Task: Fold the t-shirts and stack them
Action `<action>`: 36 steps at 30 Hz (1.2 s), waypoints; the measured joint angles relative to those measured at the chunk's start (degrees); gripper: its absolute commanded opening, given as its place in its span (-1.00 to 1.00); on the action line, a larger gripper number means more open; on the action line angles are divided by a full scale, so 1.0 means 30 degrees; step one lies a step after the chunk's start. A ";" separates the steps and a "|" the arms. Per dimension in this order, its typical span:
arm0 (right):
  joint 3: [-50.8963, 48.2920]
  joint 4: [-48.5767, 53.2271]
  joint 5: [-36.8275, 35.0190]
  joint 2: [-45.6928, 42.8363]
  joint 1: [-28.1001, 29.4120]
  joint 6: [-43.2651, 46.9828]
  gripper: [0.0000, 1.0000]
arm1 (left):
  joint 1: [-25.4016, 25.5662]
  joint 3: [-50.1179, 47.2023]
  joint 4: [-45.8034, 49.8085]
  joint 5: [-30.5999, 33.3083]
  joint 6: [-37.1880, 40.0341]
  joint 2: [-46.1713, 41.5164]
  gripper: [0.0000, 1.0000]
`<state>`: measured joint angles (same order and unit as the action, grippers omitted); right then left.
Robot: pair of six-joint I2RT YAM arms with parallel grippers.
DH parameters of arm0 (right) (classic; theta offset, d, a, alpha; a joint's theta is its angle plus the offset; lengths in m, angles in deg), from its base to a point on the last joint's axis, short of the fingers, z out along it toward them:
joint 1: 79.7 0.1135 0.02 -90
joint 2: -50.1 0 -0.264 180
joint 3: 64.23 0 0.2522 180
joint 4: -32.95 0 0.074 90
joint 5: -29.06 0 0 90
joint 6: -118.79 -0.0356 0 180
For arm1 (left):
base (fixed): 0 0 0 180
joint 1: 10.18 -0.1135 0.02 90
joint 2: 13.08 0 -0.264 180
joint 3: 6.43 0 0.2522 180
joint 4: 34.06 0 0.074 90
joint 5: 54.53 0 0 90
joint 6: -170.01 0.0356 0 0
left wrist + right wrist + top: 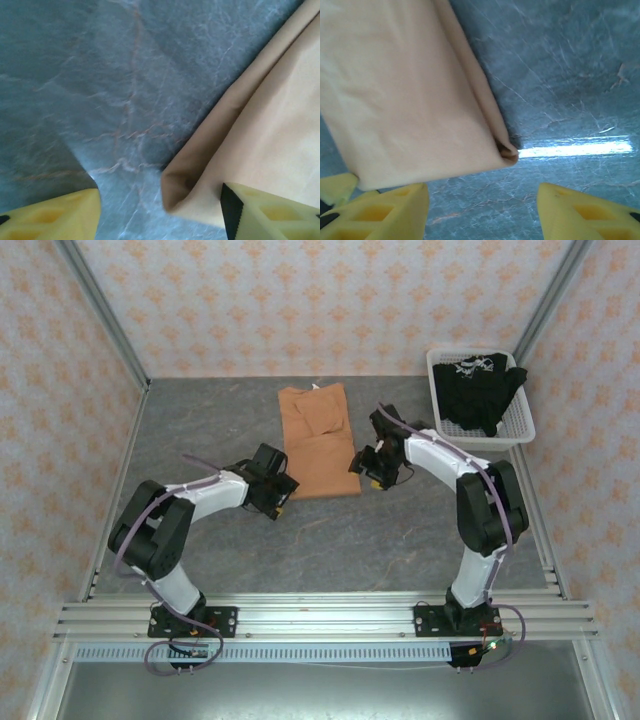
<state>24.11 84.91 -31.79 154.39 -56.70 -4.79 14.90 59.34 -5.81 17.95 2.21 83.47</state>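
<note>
Left gripper [275,490] open, holding nothing, jaws straddling the near-left corner of the orange t-shirt [318,440]. Right gripper [368,465] also open and empty, just beside the near-right corner. Orange shirt lies folded in a long strip mid-table [400,530]. Black t-shirt [480,390] is heaped in the white basket [481,441], far right. Cloth looks light, limp and layered, so probably pinch both near corners through all the layers or the fold slides apart. Nothing blocks the orange one. The basket's walls could snag the black one.

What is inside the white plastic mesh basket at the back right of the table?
A crumpled black t-shirt with white print fills most of the basket. Anything beneath the shirt is covered and cannot be seen.
</note>
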 measured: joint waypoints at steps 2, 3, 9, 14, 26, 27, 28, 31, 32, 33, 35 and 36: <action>-0.0663 -0.0525 0.0284 0.0007 0.0000 -0.0364 0.18 | -0.0073 0.0015 0.0044 -0.0044 -0.0328 0.0087 0.04; -0.0852 -0.0750 0.0372 0.0007 0.0000 -0.0495 0.18 | -0.0109 0.0036 0.0131 -0.0051 -0.0510 0.0168 -0.03; -0.1027 -0.1938 0.0772 0.0350 0.0036 -0.1115 0.17 | -0.0160 0.0670 0.1413 -0.0080 -0.0969 0.0714 -0.35; -0.0998 -0.2339 0.0940 0.1333 0.0226 -0.1588 0.15 | -0.0160 0.1311 0.2259 -0.0080 -0.0991 0.1093 -0.36; -0.0459 -0.1894 0.0495 0.2353 0.0663 -0.2237 -0.53 | -0.0153 0.2397 0.2688 -0.0182 -0.0765 0.1749 -0.18; -0.0197 -0.1727 0.0474 0.2586 0.0699 -0.2259 -0.60 | -0.0153 0.2419 0.2652 -0.0182 -0.0758 0.1770 -0.17; -0.0036 -0.1515 0.0437 0.2681 0.0692 -0.2229 -0.69 | -0.0153 0.2426 0.2623 -0.0182 -0.0758 0.1785 -0.17; 0.0612 -0.1617 0.0452 0.3089 0.0729 -0.2310 -0.92 | -0.0153 0.2426 0.2499 -0.0189 -0.0765 0.1785 -0.19; 0.0787 -0.1683 0.0444 0.3155 0.0758 -0.2375 -0.95 | -0.0153 0.2426 0.2412 -0.0189 -0.0772 0.1785 -0.21; 0.0838 -0.1756 0.0437 0.3162 0.0787 -0.2397 -0.96 | -0.0153 0.2426 0.2229 -0.0182 -0.0780 0.1814 -0.22; 0.0860 -0.1763 0.0437 0.3162 0.0823 -0.2455 -1.00 | -0.0146 0.2433 0.1647 -0.0211 -0.0787 0.2011 -0.23; 0.0860 -0.1756 0.0444 0.3162 0.0823 -0.2463 -1.00 | -0.0146 0.2433 0.1647 -0.0219 -0.0860 0.2018 -0.24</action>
<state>26.69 79.64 -30.46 163.87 -54.23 -12.18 14.46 66.64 -0.87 17.30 -0.37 89.53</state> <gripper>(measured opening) 0.042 0.386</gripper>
